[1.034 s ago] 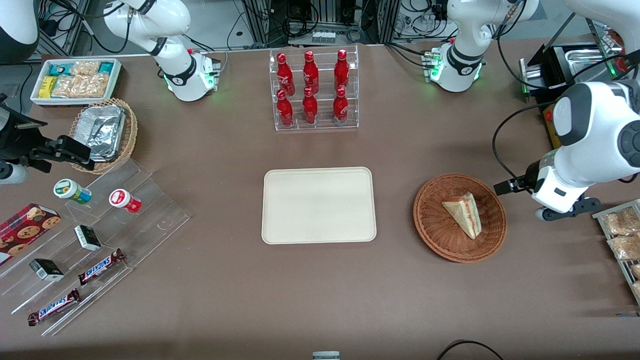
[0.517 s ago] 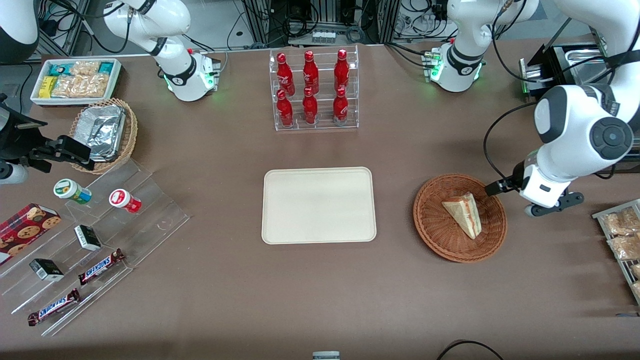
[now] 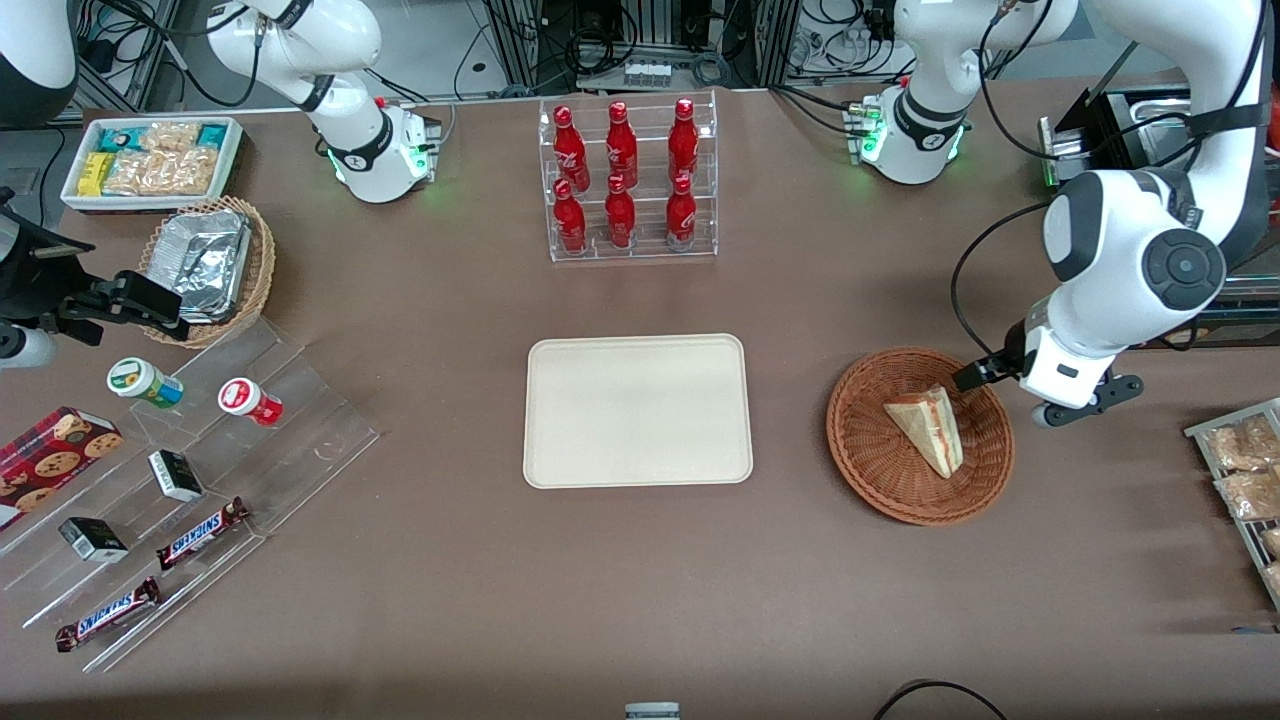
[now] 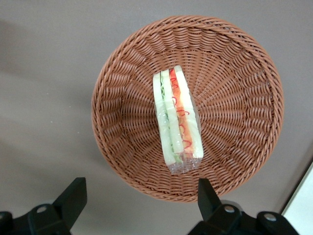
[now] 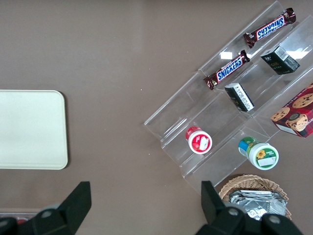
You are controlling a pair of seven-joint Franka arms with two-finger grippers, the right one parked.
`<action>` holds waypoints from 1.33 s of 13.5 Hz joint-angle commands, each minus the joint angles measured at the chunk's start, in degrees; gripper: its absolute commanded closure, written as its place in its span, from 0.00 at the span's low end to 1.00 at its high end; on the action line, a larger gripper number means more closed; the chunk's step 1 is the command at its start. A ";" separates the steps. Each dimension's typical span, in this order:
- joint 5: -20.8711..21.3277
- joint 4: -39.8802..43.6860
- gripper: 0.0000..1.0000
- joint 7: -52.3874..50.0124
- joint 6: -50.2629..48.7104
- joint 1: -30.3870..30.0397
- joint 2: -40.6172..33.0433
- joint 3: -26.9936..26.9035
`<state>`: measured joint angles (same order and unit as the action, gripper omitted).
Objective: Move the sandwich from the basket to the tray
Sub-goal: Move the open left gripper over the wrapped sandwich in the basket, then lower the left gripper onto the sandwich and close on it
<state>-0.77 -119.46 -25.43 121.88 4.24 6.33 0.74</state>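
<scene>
Jaws spread wide, empty; gripper [image 4: 139, 205] hangs above basket [image 4: 122, 147] rim. Wrist view alone shows sandwich's [image 4: 177, 122] red and green layers edge-on in the basket. Front view adds the tray [image 3: 637, 411] beside it, brown tabletop [image 3: 640, 580].

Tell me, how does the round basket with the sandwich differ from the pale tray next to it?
The basket is round, woven and reddish-brown; the tray is rectangular, smooth and cream-white. The basket holds the sandwich; the tray holds nothing. The open gripper hangs above the basket's edge, not near the tray. Both sit flat on the brown table, equally near the front camera.
</scene>
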 commanded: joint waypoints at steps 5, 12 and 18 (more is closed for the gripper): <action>-0.55 -5.16 0.00 -9.17 7.74 0.68 -0.36 0.31; -0.29 -5.52 0.00 -11.83 13.02 0.77 3.68 2.69; 0.24 -4.99 0.00 -9.11 13.47 0.86 6.76 2.69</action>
<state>-0.77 -124.72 -35.31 134.58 4.89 12.41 3.38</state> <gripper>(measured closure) 0.000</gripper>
